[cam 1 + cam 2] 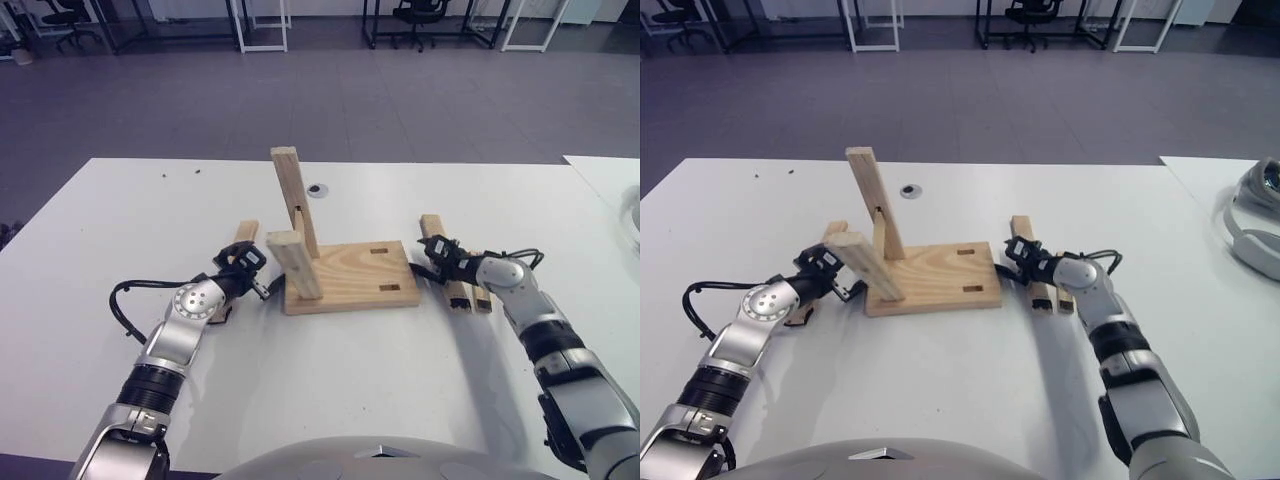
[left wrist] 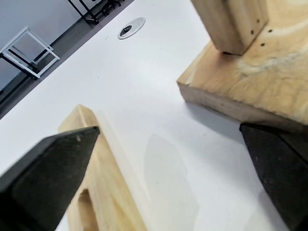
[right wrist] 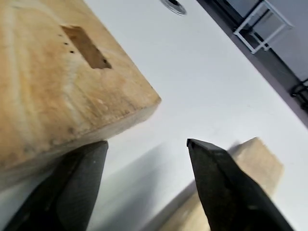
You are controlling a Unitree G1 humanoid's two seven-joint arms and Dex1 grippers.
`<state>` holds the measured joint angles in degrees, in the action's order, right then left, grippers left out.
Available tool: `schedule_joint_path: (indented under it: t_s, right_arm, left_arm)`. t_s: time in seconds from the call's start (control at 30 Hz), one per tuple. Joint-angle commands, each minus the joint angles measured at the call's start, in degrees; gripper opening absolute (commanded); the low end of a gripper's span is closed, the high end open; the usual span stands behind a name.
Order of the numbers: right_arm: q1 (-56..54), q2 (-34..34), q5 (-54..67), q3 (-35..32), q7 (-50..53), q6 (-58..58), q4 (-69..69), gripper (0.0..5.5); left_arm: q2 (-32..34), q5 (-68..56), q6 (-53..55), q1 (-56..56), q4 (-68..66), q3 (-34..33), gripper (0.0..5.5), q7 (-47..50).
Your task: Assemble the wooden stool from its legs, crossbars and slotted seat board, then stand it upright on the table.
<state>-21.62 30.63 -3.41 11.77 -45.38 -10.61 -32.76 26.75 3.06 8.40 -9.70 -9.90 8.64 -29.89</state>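
- The white bench (image 1: 130,220) carries the work. A round cable grommet (image 1: 319,189) is set into it at about 12 o'clock from the seat board, and a few dark specks (image 1: 166,175) lie well off toward 10 o'clock.
- The slotted seat board (image 1: 355,278) lies flat mid-bench. Two legs stand in its 9 o'clock side: the near leg (image 1: 296,262) and the far leg (image 1: 293,195), both tilted. Two slots on its 3 o'clock side are open.
- The left claw (image 1: 260,283) sits low at the board's 9 o'clock edge, released and holding nothing. Its fingers (image 2: 48,168) are spread, one over a loose wooden piece (image 1: 246,231) lying on the bench and the other by the board's edge.
- The right claw (image 1: 424,266) is at the board's 3 o'clock edge, also released and empty. Its fingers (image 3: 226,187) are spread between the board's edge and the loose wooden pieces (image 1: 432,227) lying just beside it.
- At 3 o'clock a second white bench (image 1: 605,180) butts up against the first, with a grey headset-like device (image 1: 1252,222) on it.
- Behind, at 12 o'clock, is a grey floor (image 1: 420,100) with white frame legs (image 1: 262,30) and an office chair (image 1: 420,14).
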Motion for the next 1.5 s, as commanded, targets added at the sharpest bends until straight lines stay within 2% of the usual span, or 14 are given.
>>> schedule_joint_path:
  t_s: [0.03,0.17,0.27,0.33,0.4,0.5,0.6,0.67,0.8,0.97,1.1,1.2,1.3,1.5]
  right_arm:
    - [12.5,3.6,8.2,2.3,-10.2,5.2,25.3,3.08]
    - [17.5,9.7,9.9,-1.6,-10.9,10.6,37.4,3.08]
    - [13.2,9.5,10.2,-6.1,-8.0,13.5,35.5,3.08]
    - [9.3,9.0,9.2,-6.8,-7.3,13.4,31.8,3.08]
    - [5.9,8.3,7.7,-5.8,-6.7,12.3,27.4,3.08]
    - [-0.9,4.4,3.5,-3.0,-3.3,9.1,16.6,3.08]
    - [-8.7,-0.7,-2.1,-0.1,2.8,5.0,1.8,3.08]
    - [-12.9,-3.9,-3.6,1.0,4.2,2.3,-6.9,3.08]
    - [-17.6,-8.1,-4.7,2.9,1.1,-3.3,-19.4,3.08]
    - [-13.8,-8.3,-4.3,5.7,-8.3,-8.4,-19.4,3.08]
    - [-5.2,-5.6,-1.0,4.7,-10.8,-6.0,-7.2,3.08]
    - [1.5,-4.7,-2.0,3.4,-5.1,0.9,3.4,3.08]
    - [5.5,-7.1,-3.3,2.9,1.9,8.7,11.5,3.08]
    - [5.0,-11.8,-4.4,4.3,8.2,18.1,15.1,3.08]
  left_arm:
    - [-4.6,-8.0,-2.6,-5.7,-7.0,1.1,5.40,-12.0]
    - [-3.6,-7.3,-9.4,-14.9,-22.8,-0.8,5.40,-17.8]
    - [0.1,-8.0,-15.4,-18.7,-33.2,-5.2,5.40,-20.9]
    - [3.1,-9.8,-18.1,-18.5,-34.7,-8.4,5.40,-22.2]
    - [5.5,-12.6,-18.0,-15.6,-28.7,-11.1,5.40,-24.4]
    - [9.0,-15.9,-13.0,-5.1,-10.0,-12.1,5.40,-27.3]
    - [14.8,-14.7,-6.5,7.5,8.4,-9.6,5.40,-30.1]
    - [17.7,-10.8,-3.7,12.5,15.5,-7.0,5.40,-30.1]
    - [10.5,-4.0,2.4,11.2,17.2,0.5,5.40,-20.6]
    - [-0.1,10.3,-1.9,1.5,1.2,10.1,5.40,-3.8]
    - [-7.0,9.1,-3.7,-5.9,-10.2,6.4,5.40,6.8]
    - [-11.5,5.5,-4.5,-8.5,-13.3,4.3,5.40,7.9]
    - [-11.5,4.6,-4.7,-7.0,-12.4,3.7,5.40,7.1]
    - [-10.8,5.6,-2.5,-4.7,-9.6,6.2,5.40,5.3]
